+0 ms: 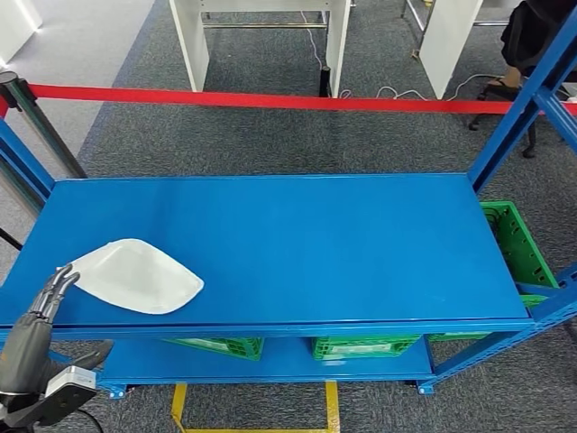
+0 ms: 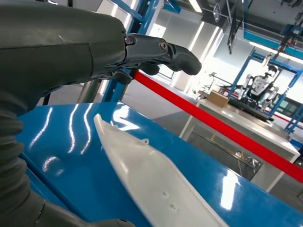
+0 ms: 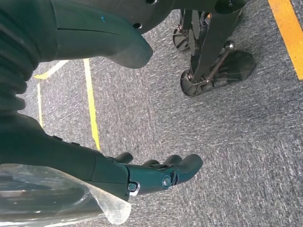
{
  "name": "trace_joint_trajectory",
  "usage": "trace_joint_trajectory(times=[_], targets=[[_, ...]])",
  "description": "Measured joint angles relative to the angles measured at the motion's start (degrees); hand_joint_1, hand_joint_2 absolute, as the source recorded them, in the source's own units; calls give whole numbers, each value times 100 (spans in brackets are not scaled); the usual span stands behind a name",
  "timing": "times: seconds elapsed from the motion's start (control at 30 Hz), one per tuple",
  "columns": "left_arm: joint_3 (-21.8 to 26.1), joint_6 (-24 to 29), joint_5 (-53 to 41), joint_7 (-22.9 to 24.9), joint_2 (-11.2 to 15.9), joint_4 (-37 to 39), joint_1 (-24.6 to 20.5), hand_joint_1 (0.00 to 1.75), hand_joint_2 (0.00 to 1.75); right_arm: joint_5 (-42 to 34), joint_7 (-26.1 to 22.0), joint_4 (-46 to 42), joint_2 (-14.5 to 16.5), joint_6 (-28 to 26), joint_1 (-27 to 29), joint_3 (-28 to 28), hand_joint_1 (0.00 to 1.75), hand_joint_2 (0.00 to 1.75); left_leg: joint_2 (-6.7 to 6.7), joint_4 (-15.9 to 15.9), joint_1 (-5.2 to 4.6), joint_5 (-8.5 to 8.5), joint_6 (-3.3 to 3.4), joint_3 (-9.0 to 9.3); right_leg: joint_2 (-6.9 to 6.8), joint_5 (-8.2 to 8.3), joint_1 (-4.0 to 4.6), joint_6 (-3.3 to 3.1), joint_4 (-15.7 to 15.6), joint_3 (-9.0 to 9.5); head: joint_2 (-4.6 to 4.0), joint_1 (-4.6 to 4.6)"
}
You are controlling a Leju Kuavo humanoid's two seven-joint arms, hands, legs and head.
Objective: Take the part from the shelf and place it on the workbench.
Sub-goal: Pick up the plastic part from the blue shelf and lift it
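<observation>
A white, flat, teardrop-shaped part [image 1: 140,276] lies on the blue shelf [image 1: 306,244] near its front left corner. My left hand [image 1: 37,320] reaches over the shelf's front edge, fingers stretched out beside the part's blunt end; contact cannot be told. In the left wrist view the part [image 2: 150,179] lies on the glossy blue surface, with the fingers [image 2: 161,54] extended above it and holding nothing. My right hand [image 3: 150,172] hangs over grey carpet with its fingers loosely extended and nothing in them.
Blue uprights [image 1: 524,108] frame the shelf at right and left. Green crates [image 1: 517,239] sit on the lower level and at the right. A red barrier tape [image 1: 272,99] runs behind the shelf, with white tables [image 1: 265,36] beyond it.
</observation>
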Motion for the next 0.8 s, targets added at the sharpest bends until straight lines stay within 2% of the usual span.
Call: trace_joint_trajectory(times=[0.17,0.4,0.8], targets=[[62,-3,-87,-2,-58,-55,15,0,175,13,0,0,0,0,0,1,0,175,0,0,0,0,0,0,0,0,0,0,0,0,0,-1],[30,178,-739,41,-115,-50,-53,0,175,78,1,0,0,3,-7,4,0,175,0,0,-1,0,0,0,0,0,0,0,0,-2,0,-1],[-327,297,-1479,463,47,202,-370,0,175,190,28,0,0,70,-32,7,0,175,0,0,0,0,0,0,1,0,0,0,0,-3,0,-1]])
